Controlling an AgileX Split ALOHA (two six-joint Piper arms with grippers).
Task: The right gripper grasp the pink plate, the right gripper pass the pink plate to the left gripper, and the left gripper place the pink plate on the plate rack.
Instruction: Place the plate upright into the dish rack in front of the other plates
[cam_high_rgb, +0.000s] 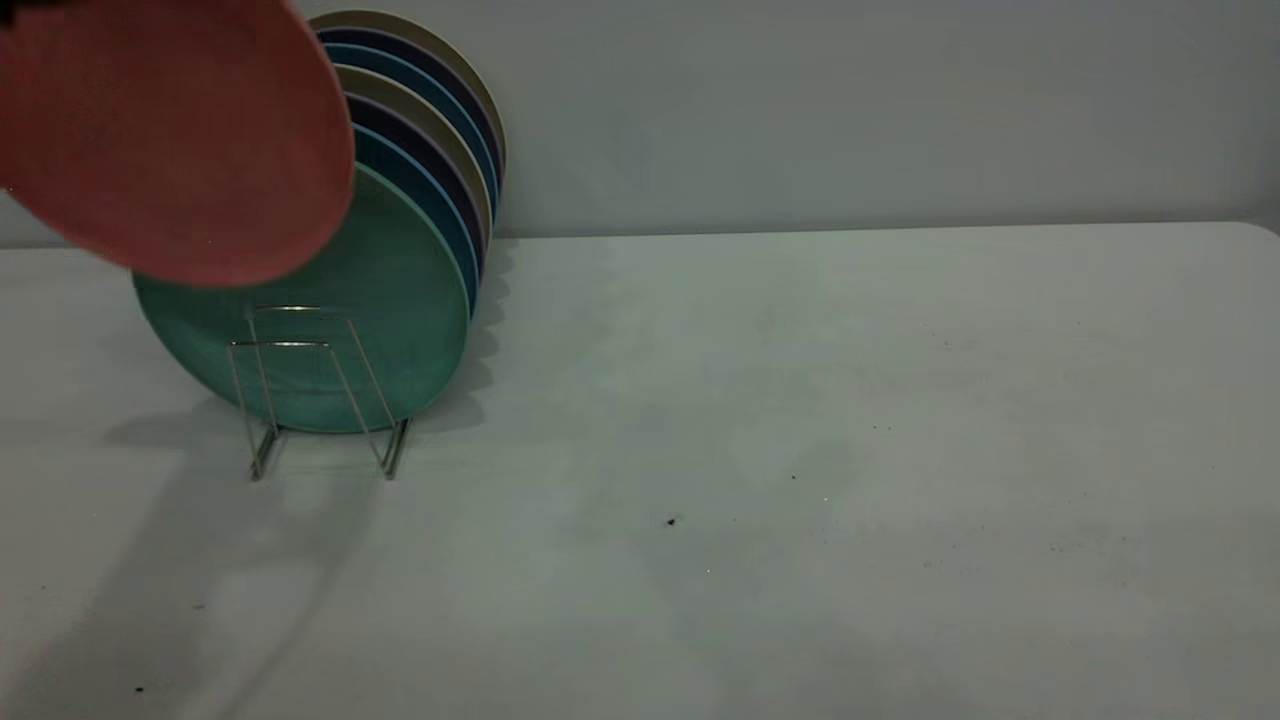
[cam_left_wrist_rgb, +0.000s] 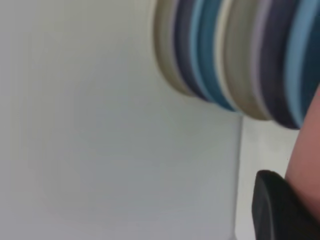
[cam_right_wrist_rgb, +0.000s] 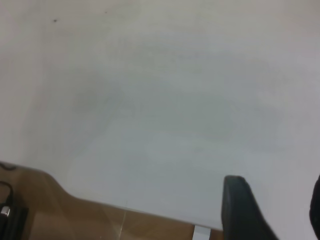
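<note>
The pink plate (cam_high_rgb: 170, 140) hangs tilted in the air at the upper left, above and in front of the plate rack (cam_high_rgb: 300, 345). It overlaps the green plate (cam_high_rgb: 380, 300) that stands in the rack. In the left wrist view one black finger (cam_left_wrist_rgb: 272, 210) of my left gripper (cam_left_wrist_rgb: 289, 184) presses against the pink plate's edge (cam_left_wrist_rgb: 307, 165); the other finger is hidden behind the plate. The rack's two front wire loops stand free. My right gripper (cam_right_wrist_rgb: 275, 195) is open and empty over bare table, away from the plate. Only a dark bit of my left gripper shows in the exterior view, at the top left corner.
Several plates in blue, dark purple and beige (cam_high_rgb: 440, 130) stand in a row behind the green one, and show in the left wrist view (cam_left_wrist_rgb: 240, 55). The white table (cam_high_rgb: 800, 450) stretches to the right. Its edge and a brown floor (cam_right_wrist_rgb: 75, 210) show in the right wrist view.
</note>
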